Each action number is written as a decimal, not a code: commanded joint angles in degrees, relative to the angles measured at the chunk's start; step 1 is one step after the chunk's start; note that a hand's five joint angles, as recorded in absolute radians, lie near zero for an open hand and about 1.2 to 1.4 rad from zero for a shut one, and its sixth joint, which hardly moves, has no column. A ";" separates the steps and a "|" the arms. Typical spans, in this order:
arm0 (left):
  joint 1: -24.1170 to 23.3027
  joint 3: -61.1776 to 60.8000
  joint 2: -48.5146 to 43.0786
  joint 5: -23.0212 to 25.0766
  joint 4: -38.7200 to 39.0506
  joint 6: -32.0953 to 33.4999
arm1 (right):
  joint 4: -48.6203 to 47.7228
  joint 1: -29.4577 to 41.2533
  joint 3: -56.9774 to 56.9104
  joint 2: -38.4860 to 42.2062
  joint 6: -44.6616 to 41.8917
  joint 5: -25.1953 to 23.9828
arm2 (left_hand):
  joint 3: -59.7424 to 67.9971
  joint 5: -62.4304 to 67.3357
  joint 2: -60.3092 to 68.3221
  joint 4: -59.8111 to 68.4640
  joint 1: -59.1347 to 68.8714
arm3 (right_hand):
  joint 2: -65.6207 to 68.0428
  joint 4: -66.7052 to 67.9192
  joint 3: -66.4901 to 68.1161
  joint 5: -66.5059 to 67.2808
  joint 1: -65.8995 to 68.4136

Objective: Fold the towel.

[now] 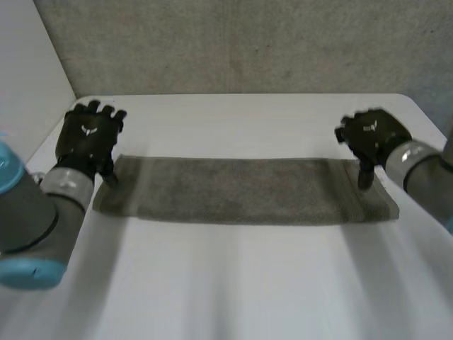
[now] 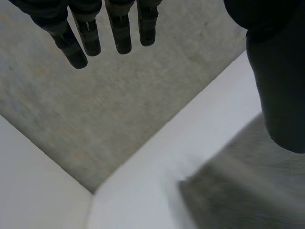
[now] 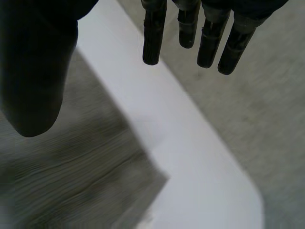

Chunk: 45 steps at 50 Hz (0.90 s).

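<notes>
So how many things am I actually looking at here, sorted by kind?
towel: 1
robot hands: 2, the left hand and the right hand
table: 1
Total: 4

- The towel [image 1: 241, 190] is a dull grey-brown terry cloth, laid out as a long, narrow strip.
- It lies flat on the white counter [image 1: 233, 283], running from side to side across the counter's far half.
- Both long edges run nearly straight, and both ends sit short of the counter's sides.
- Close to its right end, a ribbed band crosses its width.
</notes>
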 commanded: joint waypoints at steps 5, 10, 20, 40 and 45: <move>1.52 -11.95 2.35 1.43 6.16 -5.03 | -8.01 -6.30 12.40 0.98 2.56 -1.12 | -3.51 -11.58 -3.45 -3.68 -4.04 | -0.57 -0.87 -0.24 0.13 0.44; 1.79 -13.63 2.09 1.43 10.22 -4.95 | -12.25 -8.51 12.67 5.91 2.38 -1.83 | -3.51 -11.58 -3.45 -3.68 -4.04 | 6.84 6.54 7.16 7.53 7.84; 1.70 -14.51 2.08 1.34 11.62 -5.03 | -12.96 -9.91 8.90 13.64 1.50 -1.83 | -3.51 -11.58 -3.45 -3.68 -4.04 | 33.38 33.08 33.71 34.08 34.38; 1.88 -15.57 2.70 1.25 11.71 -5.03 | -10.86 -22.83 0.56 4.15 0.10 -0.95 | -3.68 -11.75 -3.62 -3.85 -4.21 | 65.82 65.52 66.14 66.52 66.82; 1.79 -15.57 2.70 1.25 11.71 -5.03 | -6.03 -20.91 -4.45 3.98 -3.67 -0.51 | -3.84 -11.92 -3.79 -4.01 -4.38 | 65.82 65.52 66.14 66.52 66.82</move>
